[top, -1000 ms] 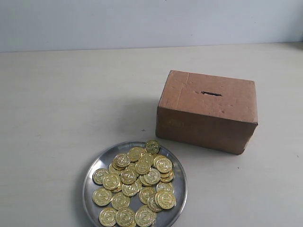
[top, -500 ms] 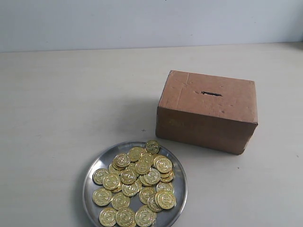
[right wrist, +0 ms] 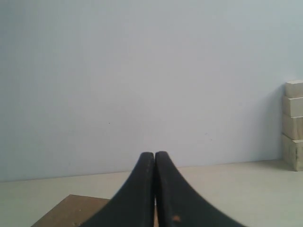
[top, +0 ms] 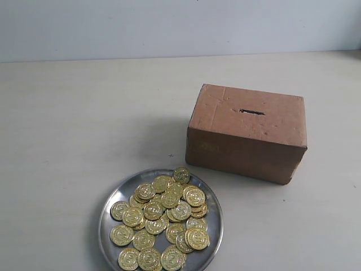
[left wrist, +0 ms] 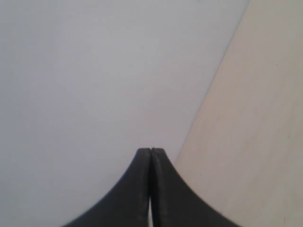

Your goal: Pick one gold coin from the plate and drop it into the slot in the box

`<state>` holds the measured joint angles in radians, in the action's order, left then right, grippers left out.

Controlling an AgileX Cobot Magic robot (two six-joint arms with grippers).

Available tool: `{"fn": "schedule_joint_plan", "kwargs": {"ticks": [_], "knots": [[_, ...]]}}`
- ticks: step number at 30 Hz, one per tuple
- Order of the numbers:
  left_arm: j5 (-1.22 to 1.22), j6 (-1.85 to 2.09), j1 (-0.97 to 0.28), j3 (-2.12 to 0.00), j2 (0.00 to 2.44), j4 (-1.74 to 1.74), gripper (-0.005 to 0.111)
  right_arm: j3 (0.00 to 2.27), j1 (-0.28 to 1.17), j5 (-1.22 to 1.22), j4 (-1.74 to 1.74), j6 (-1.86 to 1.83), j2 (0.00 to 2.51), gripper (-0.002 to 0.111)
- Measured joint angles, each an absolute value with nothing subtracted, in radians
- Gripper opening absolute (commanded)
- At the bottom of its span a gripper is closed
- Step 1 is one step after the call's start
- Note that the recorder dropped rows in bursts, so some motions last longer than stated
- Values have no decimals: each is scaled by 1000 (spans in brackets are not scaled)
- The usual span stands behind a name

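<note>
The silver plate (top: 114, 195) sits at the front of the table, heaped with several gold coins (top: 161, 217). Behind it to the right stands the brown cardboard box (top: 246, 134) with its dark slot (top: 251, 112) on top. Neither gripper shows in the exterior view. My left gripper (left wrist: 150, 150) is shut with nothing between its black fingers, facing the pale wall and table edge. My right gripper (right wrist: 154, 153) is also shut and empty; a corner of the box (right wrist: 71, 210) lies below it.
A stack of pale wooden blocks (right wrist: 294, 124) stands against the wall in the right wrist view. The light table (top: 84, 124) runs back to a plain wall.
</note>
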<state>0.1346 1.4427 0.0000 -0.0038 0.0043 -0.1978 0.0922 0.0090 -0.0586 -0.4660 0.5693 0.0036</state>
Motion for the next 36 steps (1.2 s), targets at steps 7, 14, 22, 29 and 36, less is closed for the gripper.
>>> {"fn": "schedule_joint_plan", "kwargs": {"ticks": [7, 14, 22, 29, 36], "knots": [[135, 1443, 0, -4, 4, -198, 0, 68, 9, -59, -432, 569, 4, 0], [136, 1443, 0, -4, 4, -198, 0, 4, 9, -117, -280, 569, 5, 0], [139, 1443, 0, -4, 4, -198, 0, 4, 9, -139, 101, 571, 5, 0], [139, 1443, 0, -4, 4, -198, 0, 4, 9, -152, 171, 571, 5, 0], [202, 1372, 0, -4, 4, -223, 0, 4, 9, -258, 185, 571, 5, 0]]}}
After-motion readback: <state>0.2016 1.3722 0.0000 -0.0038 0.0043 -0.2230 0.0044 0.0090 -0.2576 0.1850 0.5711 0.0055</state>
